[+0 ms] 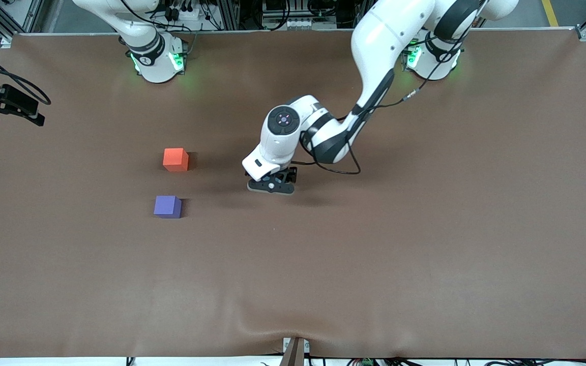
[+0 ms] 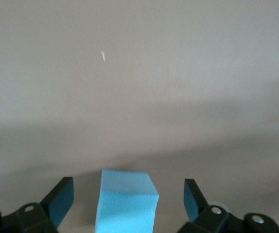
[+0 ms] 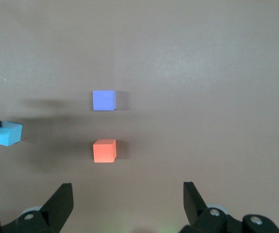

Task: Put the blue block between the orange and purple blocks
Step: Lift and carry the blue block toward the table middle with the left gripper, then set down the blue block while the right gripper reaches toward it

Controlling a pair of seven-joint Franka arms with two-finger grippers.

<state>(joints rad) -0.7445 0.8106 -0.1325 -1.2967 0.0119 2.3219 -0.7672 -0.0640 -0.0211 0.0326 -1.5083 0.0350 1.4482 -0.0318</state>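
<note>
Now the left arm is low over the middle of the worktop [image 1: 425, 244], and its claw [image 1: 271, 186] stands around the blue block [image 2: 127, 201]. In the left wrist view the two fingers [image 2: 59, 200] are spread wide, one on each side of the cube, with a clear gap on both sides, so the claw holds nothing. The blue block sits on the brown cover; in the front view the claw hides it.

The orange block [image 1: 176, 159] and the purple block [image 1: 167, 207] lie toward the right arm's end of the worktop, well apart from the left claw. The orange one is nearer to the edge where the arm bases stand, and the purple one is nearer to the front camera's edge, with a free strip of cover between them.

The right claw [image 3: 125, 206] waits high near its base, wide open and empty, and looks down on all three cubes.

I judge that the left claw has let go of the blue block and is moving away from it, but the task is not done yet. The next move calls for drawing the left claw clear of the cube, which still has to go into the strip between the two blocks without pushing either one.

No container is on the worktop.
</note>
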